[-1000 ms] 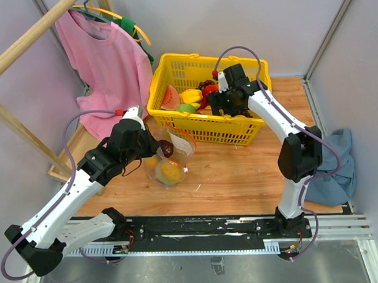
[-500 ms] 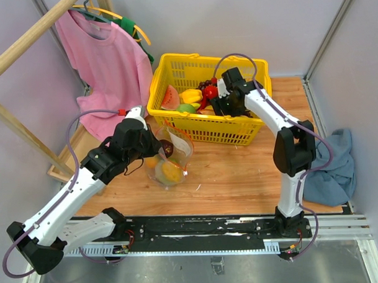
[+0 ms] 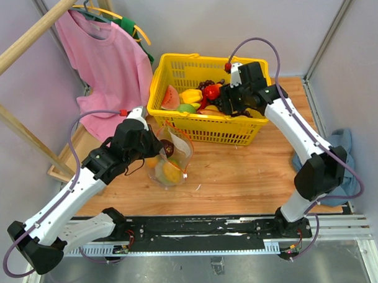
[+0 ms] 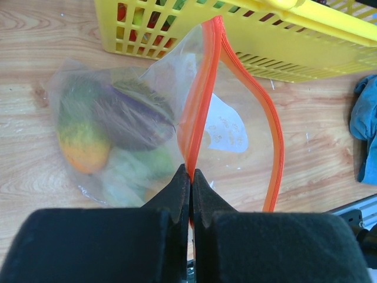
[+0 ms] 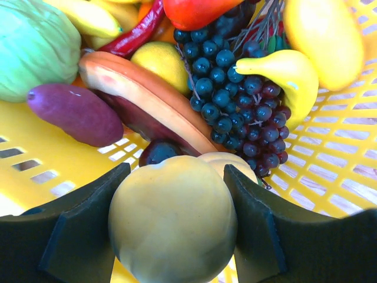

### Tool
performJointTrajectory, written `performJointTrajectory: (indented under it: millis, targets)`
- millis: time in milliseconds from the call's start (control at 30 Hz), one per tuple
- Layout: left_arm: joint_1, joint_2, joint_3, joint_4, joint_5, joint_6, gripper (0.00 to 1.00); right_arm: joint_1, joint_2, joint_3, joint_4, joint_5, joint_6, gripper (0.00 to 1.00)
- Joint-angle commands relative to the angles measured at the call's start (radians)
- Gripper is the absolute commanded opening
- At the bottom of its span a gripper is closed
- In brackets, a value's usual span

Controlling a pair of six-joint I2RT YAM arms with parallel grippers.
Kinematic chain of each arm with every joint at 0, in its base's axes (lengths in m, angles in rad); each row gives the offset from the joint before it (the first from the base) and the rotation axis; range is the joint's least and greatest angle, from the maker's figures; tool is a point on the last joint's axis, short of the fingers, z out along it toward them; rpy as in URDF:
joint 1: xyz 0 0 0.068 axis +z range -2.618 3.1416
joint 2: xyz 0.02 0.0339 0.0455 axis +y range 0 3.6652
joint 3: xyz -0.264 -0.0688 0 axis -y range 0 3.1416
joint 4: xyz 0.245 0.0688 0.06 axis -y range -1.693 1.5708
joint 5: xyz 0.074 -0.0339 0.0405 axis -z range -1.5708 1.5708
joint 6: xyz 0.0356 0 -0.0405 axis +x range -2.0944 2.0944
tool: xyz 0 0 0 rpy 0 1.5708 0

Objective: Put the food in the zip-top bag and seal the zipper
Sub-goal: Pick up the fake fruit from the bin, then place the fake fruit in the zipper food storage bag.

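The clear zip-top bag point(image 3: 170, 159) lies on the table in front of the basket, its mouth open. It holds an orange-and-green fruit point(image 4: 82, 141), a purple piece point(image 4: 132, 112) and other pale food. My left gripper point(image 4: 191, 177) is shut on the near end of the red zipper point(image 4: 203, 88), which loops round the open mouth; a white label point(image 4: 227, 132) shows through the plastic. My right gripper point(image 5: 175, 177) is shut on a round pale yellow fruit point(image 5: 174, 227) just above the food in the yellow basket point(image 3: 238, 135). In the top view it point(image 3: 230, 104) is over the basket's right part.
The basket holds dark grapes point(image 5: 235, 94), a green cabbage point(image 5: 32, 44), a purple piece point(image 5: 73, 115), yellow fruits point(image 5: 321, 35) and a watermelon slice point(image 3: 169, 97). A pink shirt point(image 3: 105, 63) hangs on a wooden rack at the left. A blue cloth point(image 3: 339, 167) lies at the right.
The right arm's elbow has swung out to the right and the right gripper has shifted a little right over the basket. The left arm and the bag have not moved.
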Motion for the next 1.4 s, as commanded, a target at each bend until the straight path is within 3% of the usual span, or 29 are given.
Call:
performJointTrajectory:
  millis: [0,233,667,867,1067,1367]
  targets:
    - [0.007,-0.005,-0.006,0.037,0.014,-0.003,0.0,-0.008,-0.084,-0.047,0.074,0.018,0.052,0.31]
    - [0.007,-0.008,-0.014,0.044,0.022,-0.014,0.0,0.025,-0.248,-0.15,0.209,-0.047,0.116,0.31]
    - [0.007,-0.014,-0.004,0.058,0.047,-0.02,0.0,0.261,-0.393,-0.313,0.44,-0.291,0.066,0.32]
    - [0.007,-0.019,-0.007,0.064,0.064,-0.021,0.0,0.355,-0.368,-0.374,0.524,-0.417,-0.042,0.35]
    - [0.007,-0.02,-0.009,0.066,0.09,-0.011,0.0,0.448,-0.299,-0.381,0.497,-0.394,-0.195,0.4]
    - [0.007,-0.022,-0.013,0.079,0.104,-0.011,0.0,0.489,-0.207,-0.415,0.533,-0.404,-0.253,0.48]
